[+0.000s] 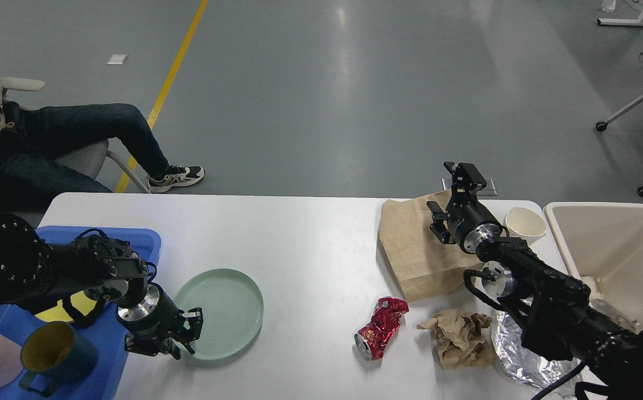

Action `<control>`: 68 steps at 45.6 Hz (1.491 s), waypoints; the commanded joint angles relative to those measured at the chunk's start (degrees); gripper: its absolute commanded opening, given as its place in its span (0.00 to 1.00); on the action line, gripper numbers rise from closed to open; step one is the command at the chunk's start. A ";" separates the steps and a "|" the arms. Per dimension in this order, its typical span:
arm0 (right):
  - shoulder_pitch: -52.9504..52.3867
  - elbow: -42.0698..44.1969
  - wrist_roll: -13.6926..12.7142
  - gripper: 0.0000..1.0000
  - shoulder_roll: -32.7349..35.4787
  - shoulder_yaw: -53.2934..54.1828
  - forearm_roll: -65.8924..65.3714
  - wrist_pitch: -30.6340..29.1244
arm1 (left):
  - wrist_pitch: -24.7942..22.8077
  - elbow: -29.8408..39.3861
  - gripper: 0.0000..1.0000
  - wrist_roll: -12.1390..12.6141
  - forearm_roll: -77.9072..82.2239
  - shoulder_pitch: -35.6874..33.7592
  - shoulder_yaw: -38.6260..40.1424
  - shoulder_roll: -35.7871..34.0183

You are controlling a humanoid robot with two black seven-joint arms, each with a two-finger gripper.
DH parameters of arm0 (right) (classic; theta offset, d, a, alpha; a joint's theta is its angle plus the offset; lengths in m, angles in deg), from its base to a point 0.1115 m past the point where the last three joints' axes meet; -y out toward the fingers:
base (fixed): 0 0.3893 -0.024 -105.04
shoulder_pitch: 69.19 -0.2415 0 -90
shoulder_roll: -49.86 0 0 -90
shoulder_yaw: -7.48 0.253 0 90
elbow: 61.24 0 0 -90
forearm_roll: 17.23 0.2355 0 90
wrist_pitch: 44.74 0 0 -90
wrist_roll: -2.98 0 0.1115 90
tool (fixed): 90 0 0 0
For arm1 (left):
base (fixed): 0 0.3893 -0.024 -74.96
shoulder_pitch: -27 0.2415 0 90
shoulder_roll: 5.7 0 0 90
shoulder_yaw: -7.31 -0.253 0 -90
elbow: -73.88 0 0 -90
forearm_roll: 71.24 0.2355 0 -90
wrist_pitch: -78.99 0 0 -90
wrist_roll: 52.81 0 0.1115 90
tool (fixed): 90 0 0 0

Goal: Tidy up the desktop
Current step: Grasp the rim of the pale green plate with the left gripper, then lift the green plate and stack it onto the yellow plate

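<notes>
1. Head view: the white desktop (310,244) spans the lower frame, between a blue tray (132,239) at left and a cream bin (621,250) at right.
2. The left gripper (185,336), fingers apart, sits at the near-left rim of a pale green plate (224,311).
3. The right gripper (454,191), fingers apart, empty, hovers over a brown paper bag (415,250).
4. On the desktop: crushed red can (379,328), crumpled brown paper (460,336), foil (521,355), paper cup (524,222).

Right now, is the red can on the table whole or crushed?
Crushed. The red can is dented and crumpled along its body, and it lies on its side on the desktop, with one round end facing the lower left.
</notes>
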 commanded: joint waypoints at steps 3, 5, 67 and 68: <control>0.00 0.00 -0.01 1.00 0.00 0.00 -0.01 0.00 | -3.32 0.00 0.00 -0.08 0.00 -0.09 0.24 -1.19; 0.00 0.00 -0.01 1.00 0.00 0.00 -0.01 0.00 | -3.32 0.00 0.00 -0.08 0.00 -0.18 0.41 -1.19; 0.00 0.00 -0.01 1.00 0.00 0.00 -0.01 0.00 | -14.40 -7.73 0.00 0.18 0.96 -6.95 2.44 -34.14; 0.00 0.00 -0.01 1.00 0.00 0.00 -0.01 0.00 | -14.40 -8.43 0.00 0.18 0.96 -6.60 2.44 -34.32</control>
